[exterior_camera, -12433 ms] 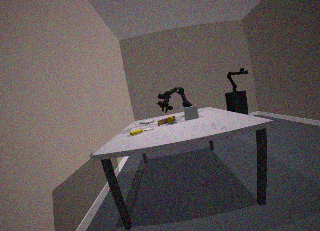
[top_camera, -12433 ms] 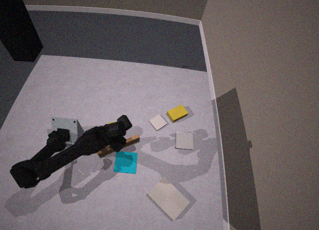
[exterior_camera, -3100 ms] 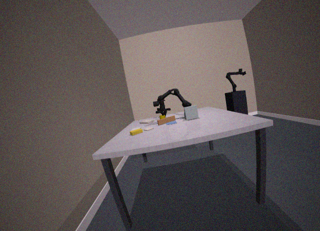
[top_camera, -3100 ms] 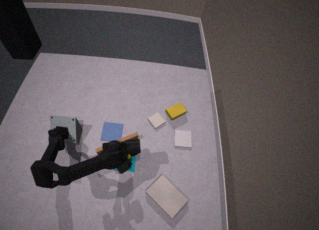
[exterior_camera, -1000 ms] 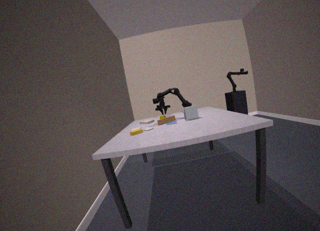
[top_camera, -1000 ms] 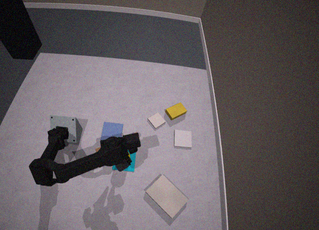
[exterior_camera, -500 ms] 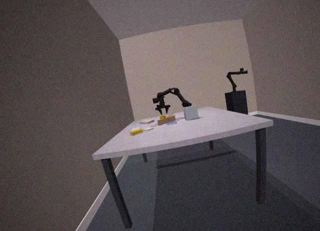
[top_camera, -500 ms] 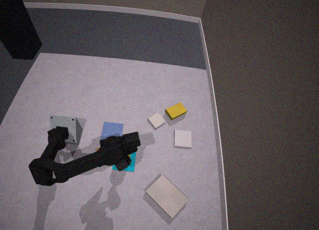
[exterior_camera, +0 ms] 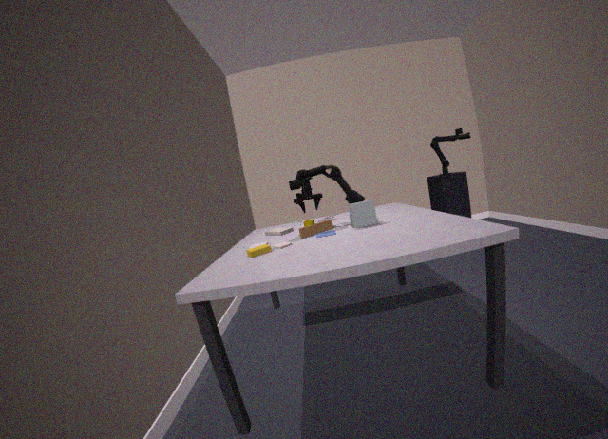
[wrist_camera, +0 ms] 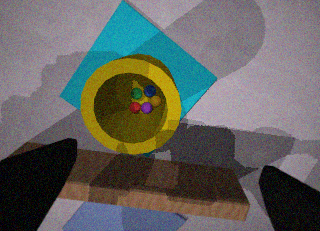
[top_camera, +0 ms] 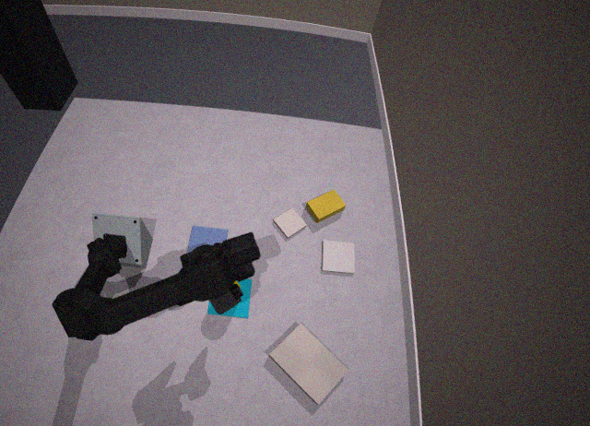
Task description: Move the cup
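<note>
The round yellow cup (wrist_camera: 130,106) is standing upright on the turquoise square pad (wrist_camera: 180,66), and five marbles (wrist_camera: 144,100) — green, blue, orange, red, purple — are sitting clustered on its floor. The black tool (wrist_camera: 165,191) is hanging above it with its fingers spread wide at seven and five o'clock of the wrist view, gripping nothing and clear of the cup's rim. Just below the cup at six o'clock, a brown wooden block (wrist_camera: 155,183) is standing on its long narrow edge, with the pale blue square pad (wrist_camera: 120,218) peeking out beyond it. From the top, the arm is covering nearly all of the cup, and only a yellow sliver is showing. The exterior view is giving the height: the tool (exterior_camera: 308,204) is hovering well above the cup (exterior_camera: 308,222) on the grey tabletop (exterior_camera: 392,242).
</note>
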### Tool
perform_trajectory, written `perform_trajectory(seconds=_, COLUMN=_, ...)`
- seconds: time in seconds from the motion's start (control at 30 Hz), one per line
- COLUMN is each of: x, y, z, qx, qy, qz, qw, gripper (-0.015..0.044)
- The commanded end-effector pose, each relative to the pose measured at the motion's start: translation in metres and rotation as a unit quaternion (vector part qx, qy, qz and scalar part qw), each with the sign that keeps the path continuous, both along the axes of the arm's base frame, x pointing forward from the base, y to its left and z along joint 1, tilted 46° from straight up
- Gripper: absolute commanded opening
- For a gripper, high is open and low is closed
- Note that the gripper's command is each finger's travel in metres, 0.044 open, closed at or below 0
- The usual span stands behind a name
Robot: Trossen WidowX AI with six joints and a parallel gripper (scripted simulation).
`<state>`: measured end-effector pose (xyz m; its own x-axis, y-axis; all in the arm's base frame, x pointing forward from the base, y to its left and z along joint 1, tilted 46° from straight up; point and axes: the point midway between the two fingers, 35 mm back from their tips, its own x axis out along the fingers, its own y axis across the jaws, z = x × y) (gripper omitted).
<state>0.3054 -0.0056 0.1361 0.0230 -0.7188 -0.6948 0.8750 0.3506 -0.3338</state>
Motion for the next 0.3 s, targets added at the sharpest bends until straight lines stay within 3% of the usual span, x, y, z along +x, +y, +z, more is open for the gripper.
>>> perform_trajectory(seconds=0.0, x=0.0001, y=0.0121, z=0.0106, qx=0.001, qy=-0.001, qz=-0.001, qw=1.000, gripper=0.0440)
perform_trajectory(seconds=0.27, x=-0.0008, y=0.0130, z=0.0143, qx=0.001, qy=-0.002, qz=0.001, qw=1.000, gripper=0.0440)
